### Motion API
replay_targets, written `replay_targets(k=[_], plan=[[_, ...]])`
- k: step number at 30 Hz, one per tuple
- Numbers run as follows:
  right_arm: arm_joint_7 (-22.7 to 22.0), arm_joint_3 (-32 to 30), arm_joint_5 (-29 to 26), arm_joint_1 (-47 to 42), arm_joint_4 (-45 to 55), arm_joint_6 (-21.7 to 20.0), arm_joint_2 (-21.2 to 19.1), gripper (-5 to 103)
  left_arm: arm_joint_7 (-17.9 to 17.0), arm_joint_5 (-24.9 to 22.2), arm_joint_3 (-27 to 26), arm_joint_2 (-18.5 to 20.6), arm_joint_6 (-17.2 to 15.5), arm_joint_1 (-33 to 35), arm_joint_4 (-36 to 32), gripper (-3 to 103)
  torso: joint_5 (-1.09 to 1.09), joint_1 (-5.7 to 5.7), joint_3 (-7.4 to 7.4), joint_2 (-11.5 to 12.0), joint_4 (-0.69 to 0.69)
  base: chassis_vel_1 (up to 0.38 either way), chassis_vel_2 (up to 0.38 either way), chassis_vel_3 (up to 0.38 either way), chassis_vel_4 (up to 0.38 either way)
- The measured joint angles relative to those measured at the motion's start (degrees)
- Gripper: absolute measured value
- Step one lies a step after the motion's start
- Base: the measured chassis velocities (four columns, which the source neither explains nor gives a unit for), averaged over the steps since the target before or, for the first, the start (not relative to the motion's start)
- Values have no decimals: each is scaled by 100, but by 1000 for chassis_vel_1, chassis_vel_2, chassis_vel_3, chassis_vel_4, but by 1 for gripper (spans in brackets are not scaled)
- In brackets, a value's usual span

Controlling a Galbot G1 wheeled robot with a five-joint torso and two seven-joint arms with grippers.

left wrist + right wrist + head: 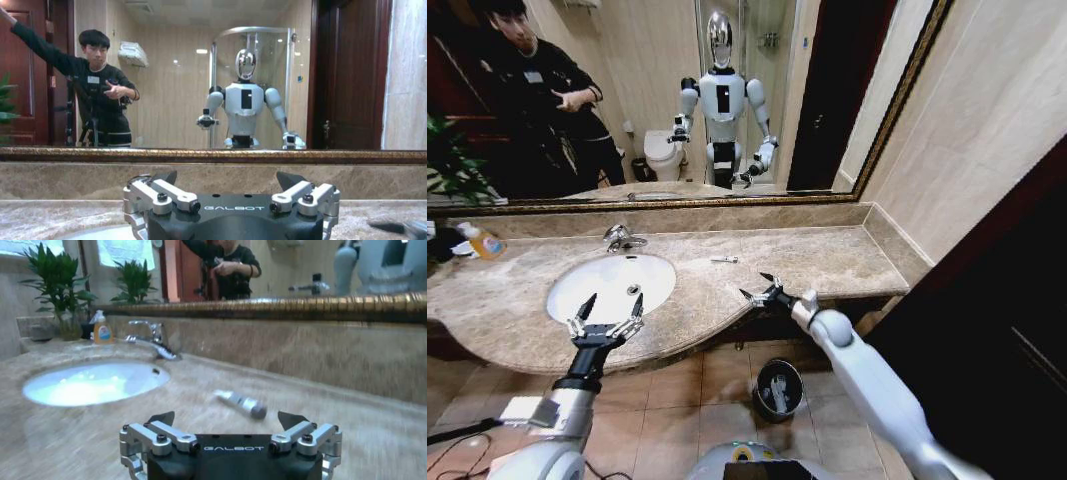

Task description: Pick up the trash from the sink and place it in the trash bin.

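At the far left of the beige marble countertop (827,255), a bottle of orange liquid (485,242) stands near a potted plant (452,165), well apart from the work. The white oval sink (612,285) lies left of centre, a chrome faucet (622,237) at its back rim; the basin looks bare inside, though its near side is partly hidden by the left gripper (607,318). That gripper hovers over the sink's front edge with its fingers spread wide and nothing between them; its wrist camera faces the gilt-framed mirror (677,100) and shows the same released jaws (231,192).

To the right of the basin, one small white piece of trash (724,260) lies flat on the counter, apart from both grippers. From the right wrist it appears as a short white tube with a darker end (241,403), perhaps a tiny bottle; the blur leaves that unsure.

Further right, the right gripper (762,288) is held at the counter's front edge, its fingers splayed and empty, pointing back toward the item and the sink (93,382). Its jaws (230,432) stand open in the wrist view too.

On the tiled floor below the counter's edge, between the two arms, sits the round black trash bin (777,388) with pale items inside.
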State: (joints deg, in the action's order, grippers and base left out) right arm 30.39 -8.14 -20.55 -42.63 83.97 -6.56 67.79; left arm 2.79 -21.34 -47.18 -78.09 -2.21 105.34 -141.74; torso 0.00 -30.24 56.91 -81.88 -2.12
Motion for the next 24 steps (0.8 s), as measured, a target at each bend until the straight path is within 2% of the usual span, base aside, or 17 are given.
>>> replay_targets(k=[8,11,19,20,21,22,24], plan=[[57,571,-312,836,-838,37,74,100,0,0,0,0,0,0,0,100,0,1,0,0,1,0,0,0,0],[288,794,-348,1237,-1382,168,146,100,0,0,0,0,0,0,0,100,0,1,0,0,1,0,0,0,0],[556,1207,-370,2045,-2256,240,415,103,0,0,0,0,0,0,0,100,0,1,0,0,0,0,0,0,0],[636,1280,-347,2199,-2447,257,500,93,0,0,0,0,0,0,0,100,-1,0,-1,0,0,0,0,0,0],[682,1321,-318,2266,-2552,258,543,93,0,0,0,0,0,0,0,100,-1,0,-1,0,0,0,0,0,0],[722,1354,-293,2315,-2642,262,571,86,0,0,0,0,0,0,0,100,-1,1,-1,0,1,0,0,0,0],[771,1384,-261,2368,-2745,275,599,86,0,0,0,0,0,0,0,100,0,0,0,0,0,0,0,0,0]])
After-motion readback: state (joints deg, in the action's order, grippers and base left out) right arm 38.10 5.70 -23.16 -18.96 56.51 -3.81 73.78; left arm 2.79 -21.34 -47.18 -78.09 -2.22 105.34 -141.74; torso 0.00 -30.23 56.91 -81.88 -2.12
